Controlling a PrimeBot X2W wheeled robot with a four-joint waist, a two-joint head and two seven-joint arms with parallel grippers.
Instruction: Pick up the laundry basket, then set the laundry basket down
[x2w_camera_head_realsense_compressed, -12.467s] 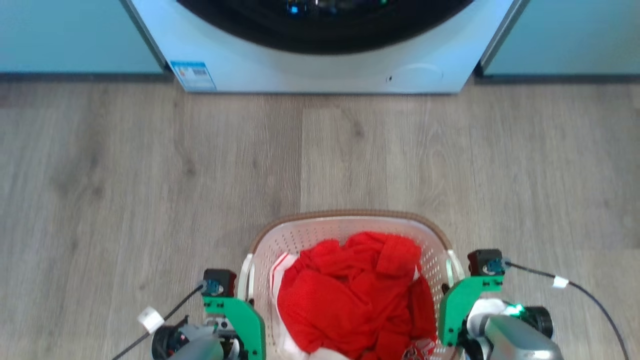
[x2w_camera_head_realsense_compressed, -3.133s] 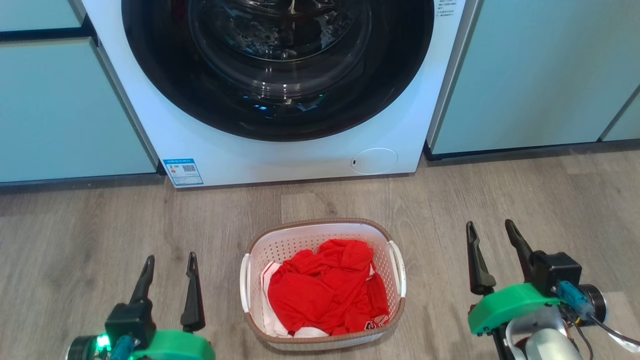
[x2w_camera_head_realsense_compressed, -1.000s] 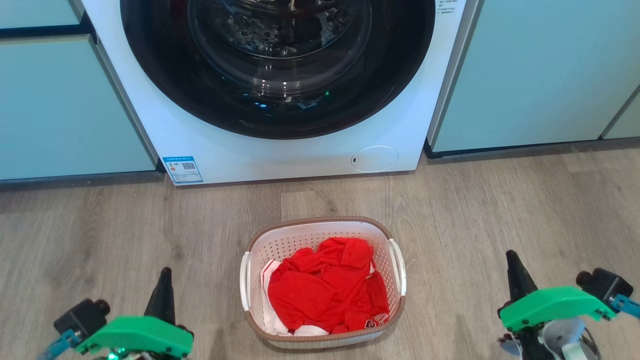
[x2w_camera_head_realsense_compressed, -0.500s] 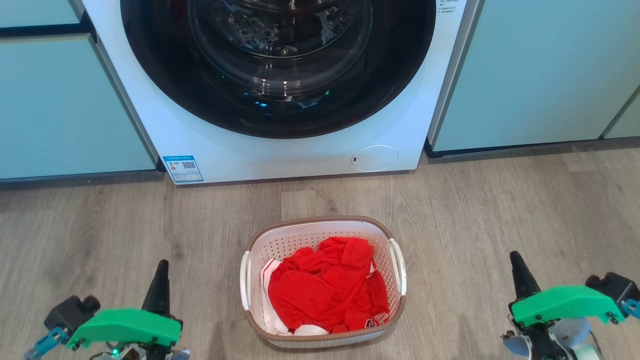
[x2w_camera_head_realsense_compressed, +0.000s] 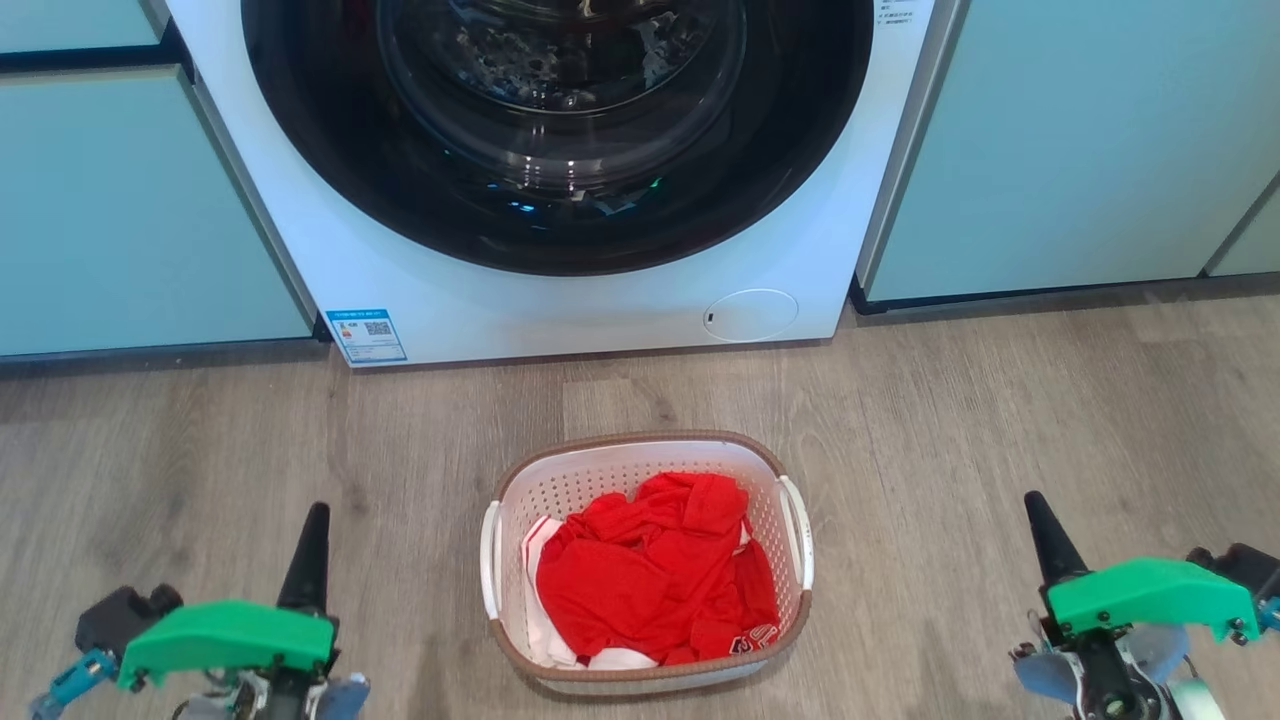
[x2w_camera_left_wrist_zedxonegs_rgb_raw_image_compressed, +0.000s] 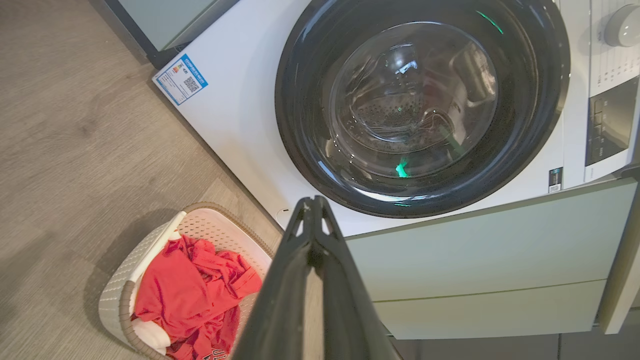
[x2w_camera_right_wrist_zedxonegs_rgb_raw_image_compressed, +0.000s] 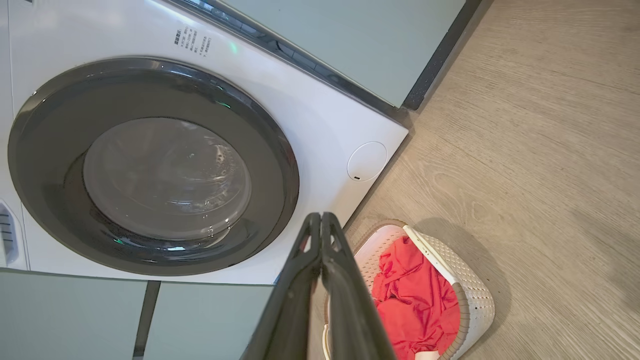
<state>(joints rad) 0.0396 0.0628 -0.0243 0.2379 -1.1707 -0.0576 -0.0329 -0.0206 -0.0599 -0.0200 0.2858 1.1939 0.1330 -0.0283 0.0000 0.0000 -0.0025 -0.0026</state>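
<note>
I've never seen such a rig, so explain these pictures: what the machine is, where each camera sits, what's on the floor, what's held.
A wheeled robot with two arms. One picture looks down from its head, showing the left gripper and right gripper, both shut and holding nothing. The other two come from wrist cameras looking along each gripper's dark fingers. On the wooden floor stands the laundry basket, holding red clothes, before a washing machine.

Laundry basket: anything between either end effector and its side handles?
Nothing visible. The left end effector and right end effector sit shut either side of the laundry basket, apart from it. Bare floor separates the left one from the left handle and the right one from the right handle. The red clothes lie inside, clear of both.
</note>
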